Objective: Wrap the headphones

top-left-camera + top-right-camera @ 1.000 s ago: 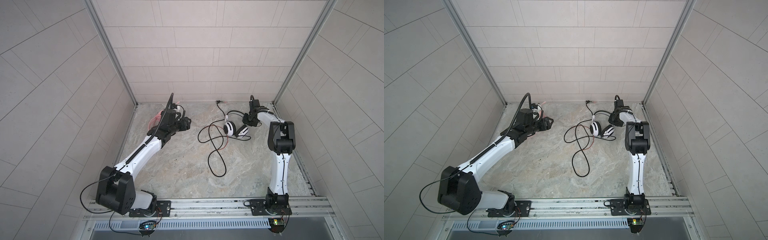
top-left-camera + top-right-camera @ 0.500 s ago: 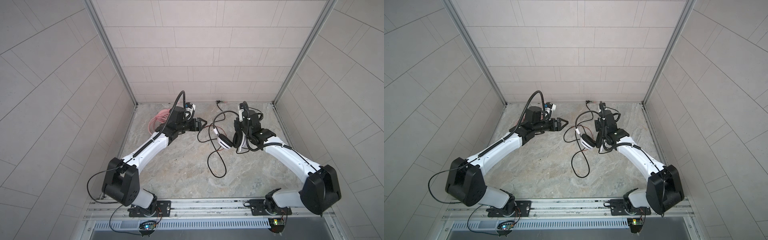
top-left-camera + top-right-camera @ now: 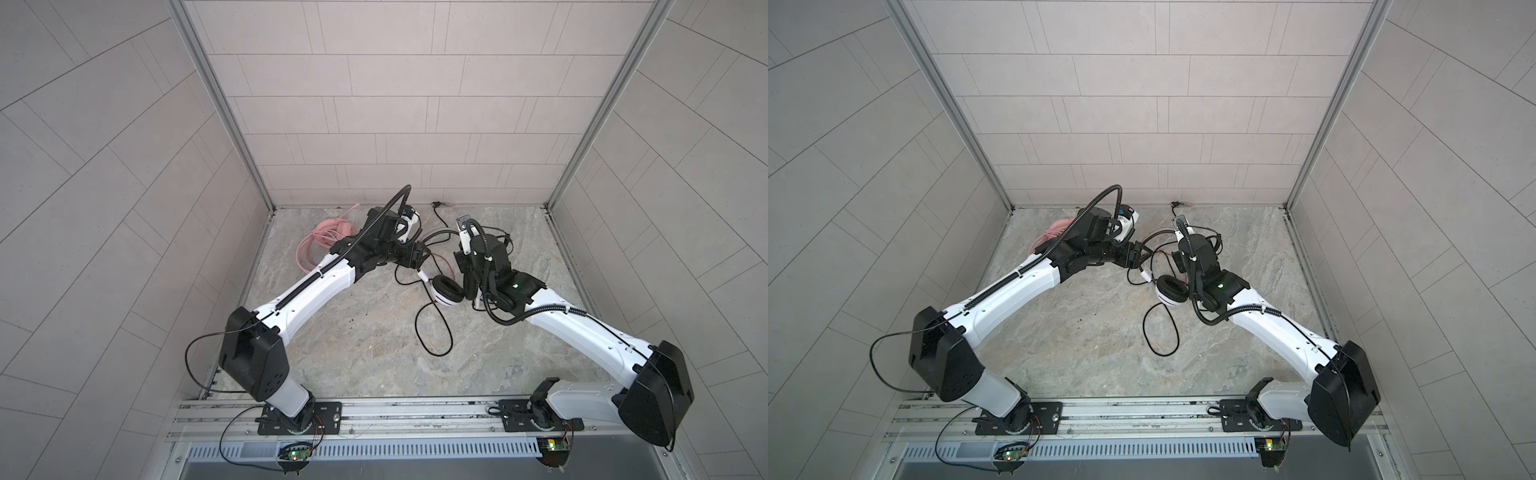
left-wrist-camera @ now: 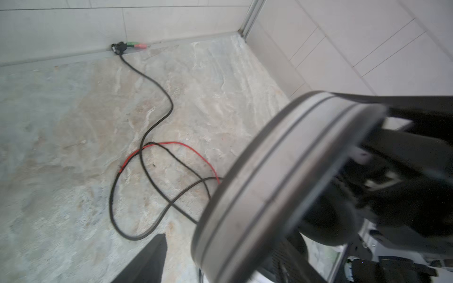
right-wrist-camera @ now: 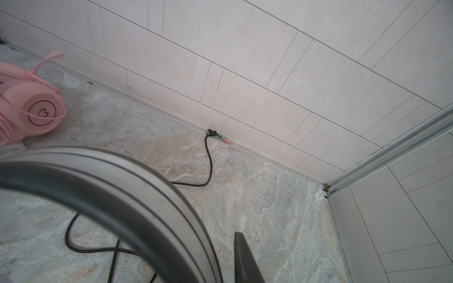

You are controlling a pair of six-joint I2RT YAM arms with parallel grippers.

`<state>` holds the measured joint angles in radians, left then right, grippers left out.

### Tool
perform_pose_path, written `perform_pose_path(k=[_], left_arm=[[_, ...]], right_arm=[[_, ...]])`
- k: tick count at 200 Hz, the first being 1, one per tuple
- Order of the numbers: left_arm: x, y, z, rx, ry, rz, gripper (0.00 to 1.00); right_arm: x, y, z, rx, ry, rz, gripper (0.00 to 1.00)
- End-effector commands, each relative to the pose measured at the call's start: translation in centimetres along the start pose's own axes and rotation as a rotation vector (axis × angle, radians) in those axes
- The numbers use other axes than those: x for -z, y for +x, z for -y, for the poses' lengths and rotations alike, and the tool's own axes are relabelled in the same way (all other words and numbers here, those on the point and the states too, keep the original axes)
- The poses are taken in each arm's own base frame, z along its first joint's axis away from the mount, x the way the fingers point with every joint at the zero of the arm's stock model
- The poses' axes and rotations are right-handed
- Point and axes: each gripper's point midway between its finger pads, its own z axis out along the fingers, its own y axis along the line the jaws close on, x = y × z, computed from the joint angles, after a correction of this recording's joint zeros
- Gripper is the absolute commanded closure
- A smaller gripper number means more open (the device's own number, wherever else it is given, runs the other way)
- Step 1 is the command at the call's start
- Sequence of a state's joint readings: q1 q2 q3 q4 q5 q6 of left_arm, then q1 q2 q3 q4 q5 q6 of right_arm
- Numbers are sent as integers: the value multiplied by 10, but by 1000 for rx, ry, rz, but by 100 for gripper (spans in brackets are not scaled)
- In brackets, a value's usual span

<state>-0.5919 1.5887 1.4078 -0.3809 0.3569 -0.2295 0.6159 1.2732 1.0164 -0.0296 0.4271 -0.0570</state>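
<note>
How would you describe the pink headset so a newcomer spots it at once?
Find the back wall, then the back left corner of the floor, just beyond the left arm. There lies the pink headset with its thin pink cable; the other, a white-and-black headset, has a black cable.

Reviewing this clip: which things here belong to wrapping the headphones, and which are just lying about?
Job: white-and-black headphones; their black cable; its plug; pink headphones.
Lying about: thin red wire crossing the black cable (may belong to it, cannot tell); dark specks on the floor.
</note>
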Motion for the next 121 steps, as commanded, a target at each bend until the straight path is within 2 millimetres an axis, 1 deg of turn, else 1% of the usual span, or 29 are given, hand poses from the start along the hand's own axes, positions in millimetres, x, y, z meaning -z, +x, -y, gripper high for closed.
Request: perform_pose_path(k=[1,18,39,65,76,85,94,107,121], left_arm=[[4,-4,-12,-55,-101,-19,30],[3,-7,-13,-58,-122,-14,39],[1,-4,-17,-55,-137,-17,51],[2,-4,-20,-62,-154,-15,76],[4,-5,-19,-67,-153,-12,84],[5,-5,-22,-66,-169,-11,86],[5,-5,-27,-62,-189,-12,89],[7,-5,-36,-51,-218,-17,95],[10,-6,-46,-21,-230,-26,99]], right_arm=[[19,-35,3,-37,-6,93,92],[22,-36,-4,-46,-35,89,91],[25,-36,-9,-75,-71,94,91],[21,-32,-19,-77,-111,79,90],[19,-29,-25,-69,-137,62,89],[16,-26,-32,-64,-164,46,88],[14,-23,-38,-63,-188,32,85],[11,-20,-43,-69,-216,3,78],[10,-20,-48,-82,-266,-28,65]])
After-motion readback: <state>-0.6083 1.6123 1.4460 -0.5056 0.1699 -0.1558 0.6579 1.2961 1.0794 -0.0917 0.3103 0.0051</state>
